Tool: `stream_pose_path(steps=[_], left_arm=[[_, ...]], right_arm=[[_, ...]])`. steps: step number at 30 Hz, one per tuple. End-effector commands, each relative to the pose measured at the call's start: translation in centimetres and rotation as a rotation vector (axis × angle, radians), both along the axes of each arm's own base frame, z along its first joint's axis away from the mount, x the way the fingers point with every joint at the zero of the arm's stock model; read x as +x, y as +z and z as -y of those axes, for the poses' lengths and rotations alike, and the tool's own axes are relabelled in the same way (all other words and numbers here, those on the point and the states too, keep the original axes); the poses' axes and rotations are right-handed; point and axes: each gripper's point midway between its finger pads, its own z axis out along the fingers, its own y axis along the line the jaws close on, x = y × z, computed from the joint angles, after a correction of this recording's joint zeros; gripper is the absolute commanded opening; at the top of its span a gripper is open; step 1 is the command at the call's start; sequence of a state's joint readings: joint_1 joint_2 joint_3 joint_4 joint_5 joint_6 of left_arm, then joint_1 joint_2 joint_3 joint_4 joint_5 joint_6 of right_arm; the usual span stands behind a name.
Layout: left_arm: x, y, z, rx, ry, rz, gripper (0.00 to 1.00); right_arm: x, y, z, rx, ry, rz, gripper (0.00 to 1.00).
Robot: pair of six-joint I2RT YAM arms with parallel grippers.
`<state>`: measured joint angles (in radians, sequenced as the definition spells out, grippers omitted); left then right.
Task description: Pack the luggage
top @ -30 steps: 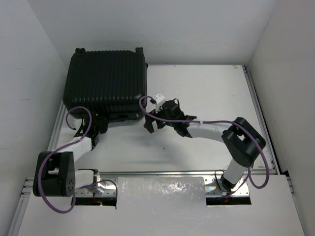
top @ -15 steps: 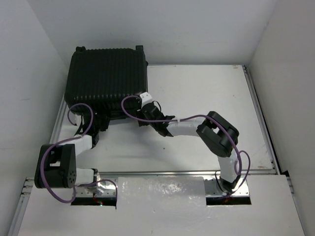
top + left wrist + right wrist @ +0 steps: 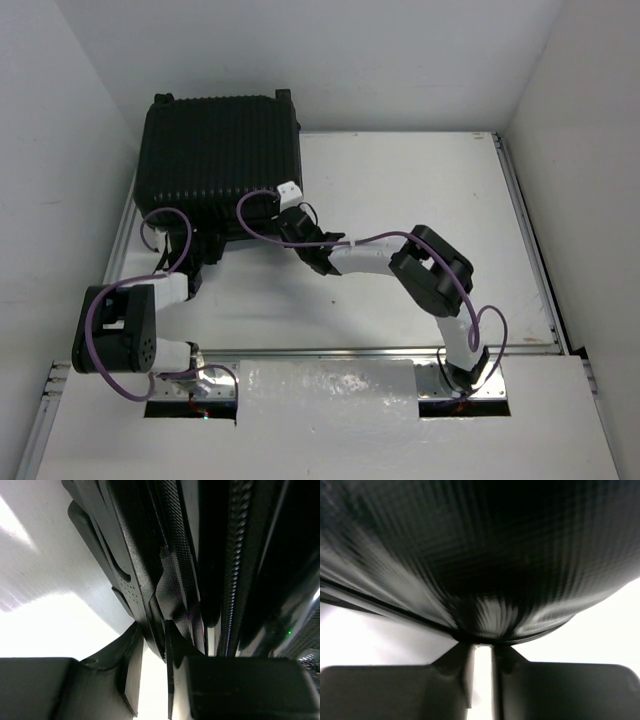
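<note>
With the luggage (image 3: 218, 165) lying closed in the far-left corner of the desk (image 3: 400, 190), I am nipping its rim in my nearly shut left pincer (image 3: 154, 645) and pressing my almost closed, empty right pincer (image 3: 481, 652) against its shell, seemingly to open it.

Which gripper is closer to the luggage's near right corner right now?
Right. The right gripper is at that corner of the luggage; the left gripper sits on the near edge, toward its left end.

Ribbed, slightly glossy black hard-plastic luggage (image 3: 215, 160), smooth matt white table (image 3: 420, 180)
</note>
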<state>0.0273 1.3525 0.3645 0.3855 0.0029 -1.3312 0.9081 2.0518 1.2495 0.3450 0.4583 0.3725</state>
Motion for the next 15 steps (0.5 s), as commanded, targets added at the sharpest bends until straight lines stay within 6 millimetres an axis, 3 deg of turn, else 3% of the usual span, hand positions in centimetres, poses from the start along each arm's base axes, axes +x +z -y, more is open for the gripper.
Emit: stream_pose_path(steps=[1,3,7,13,15], left_arm=[[-1.9,-1.8,2.3,0.005,-0.148,-0.054,0.0],[-2.0,-1.8,2.3,0.006,-0.149,-0.051,0.0],[-2.0,-1.8,2.4,0.006,-0.152,-0.048,0.0],[-2.0,-1.9,2.2,0.027,-0.161,-0.082,0.0],[-2.1,-2.1,1.8,0.045,-0.15,-0.108,0.0]], right_arm=[[2.8,5.7,-1.9,0.113,-0.055,0.164,0.11],[3.2,6.0,-1.1,0.124,-0.091,0.195,0.0],[3.7,6.2,0.1,0.161,-0.114,0.227,0.0],[4.1,5.8,5.5,0.287,-0.145,0.235,0.0],[4.7,6.7,7.1,0.313,-0.156,0.251,0.0]])
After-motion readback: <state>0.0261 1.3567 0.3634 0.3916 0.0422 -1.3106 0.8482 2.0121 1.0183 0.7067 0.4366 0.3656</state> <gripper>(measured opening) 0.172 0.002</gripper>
